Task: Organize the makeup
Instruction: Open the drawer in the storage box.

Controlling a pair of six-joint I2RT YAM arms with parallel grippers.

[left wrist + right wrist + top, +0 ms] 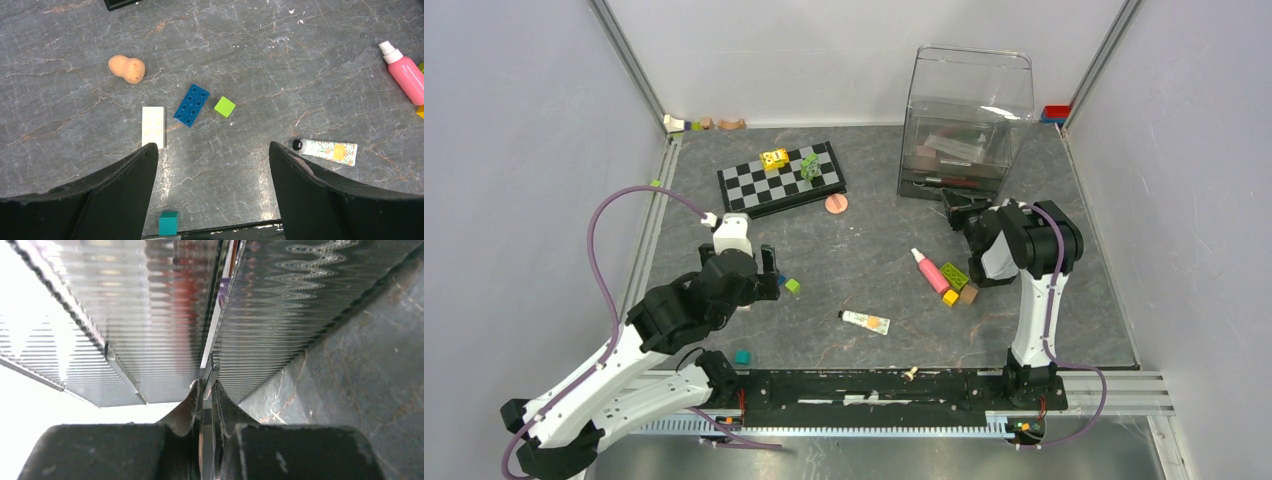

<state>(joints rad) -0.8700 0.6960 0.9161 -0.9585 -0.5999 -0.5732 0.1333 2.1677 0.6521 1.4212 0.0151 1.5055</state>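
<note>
Right wrist view shows little beyond ribbed clear plastic. The right gripper has its jaws pinched together on the small handle of one of the box's drawers. The slivers of purple and red behind it are too blurred to name. In the top external view this gripper sits low against the front of a tall clear plastic organiser box at the far right of the dark grey marbled table, where its black fingertips are hard to pick out. Reddish-brown and pale things lie in the box's lower drawers, smeared by the walls. The left gripper hangs over the table with its jaws spread wide and nothing between them. Loose makeup lies on the table, apart from the box. A pink bottle with a white cap is cut off by the left wrist view's right edge. A cream tube with a black cap and orange print lies flat between the two arms. A peach peanut-shaped sponge lies near a corner of the black-and-white chessboard. Nearby sit a white toy brick, a blue toy brick and a lime green cube.
</note>
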